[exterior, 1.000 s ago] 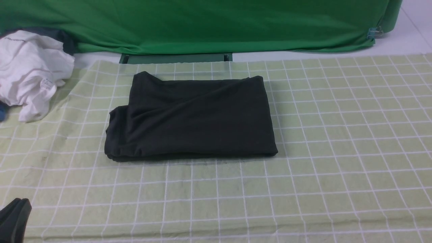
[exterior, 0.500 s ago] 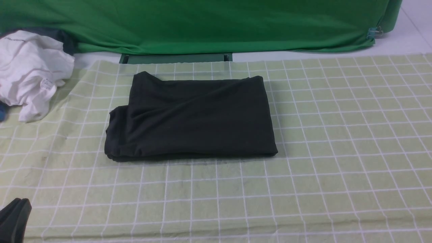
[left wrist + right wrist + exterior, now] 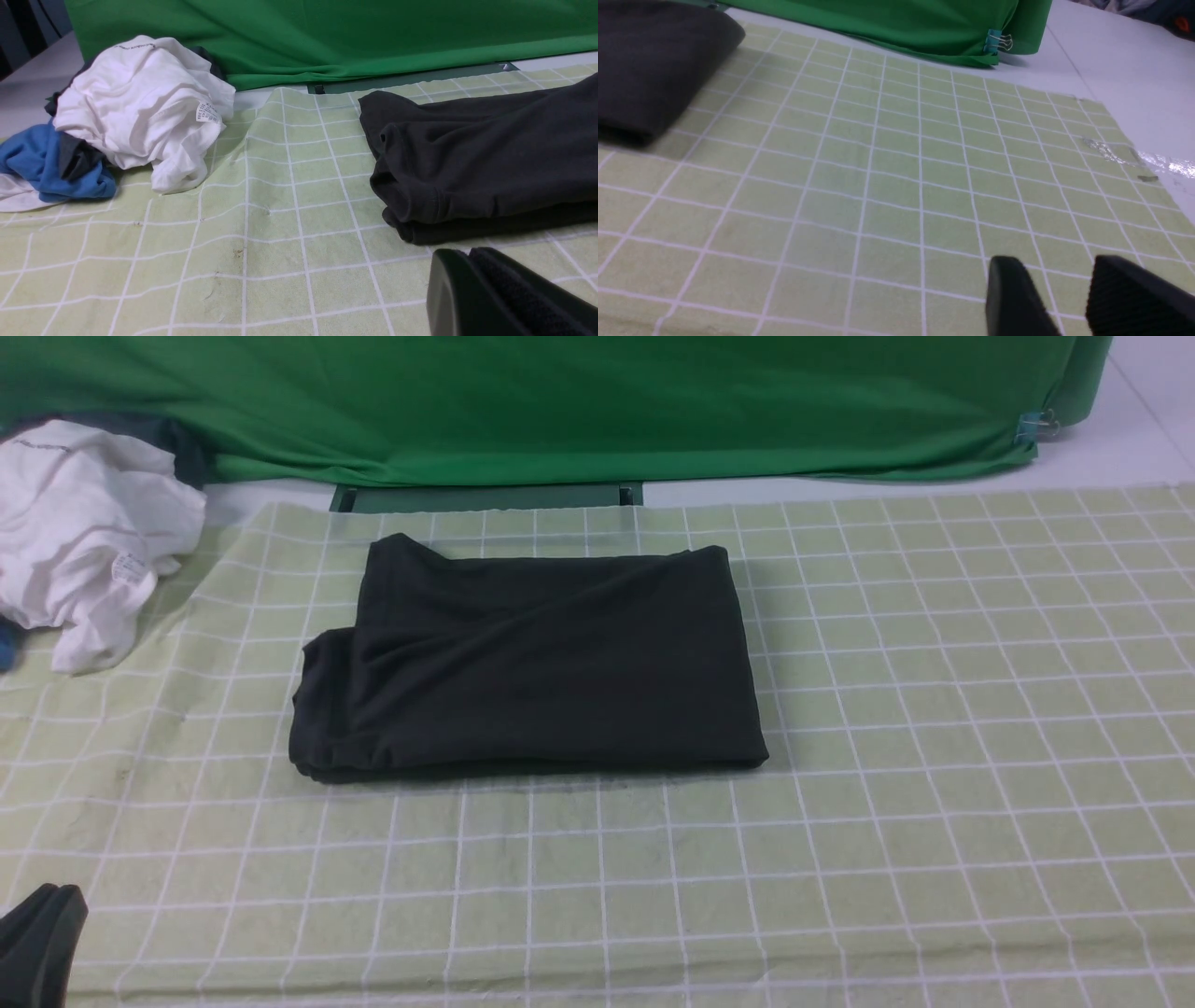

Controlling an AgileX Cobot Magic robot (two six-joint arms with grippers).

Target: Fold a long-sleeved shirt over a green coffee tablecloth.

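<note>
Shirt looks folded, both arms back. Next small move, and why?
Probably none beyond holding both arms parked. The long-sleeved shirt lies as a compact folded rectangle on the green coffee tablecloth. The left gripper is shut and empty, the right gripper open and empty, both clear of it.

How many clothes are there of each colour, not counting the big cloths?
Black: 1, the folded black cotton shirt on the pale green checked tablecloth.
White: 1, the crumpled white garment with a small tag.
Blue: 1, the bunched blue garment beside the white one.
A dark piece peeks from under the pile; unclear, not counted.
Total: 3.
</note>
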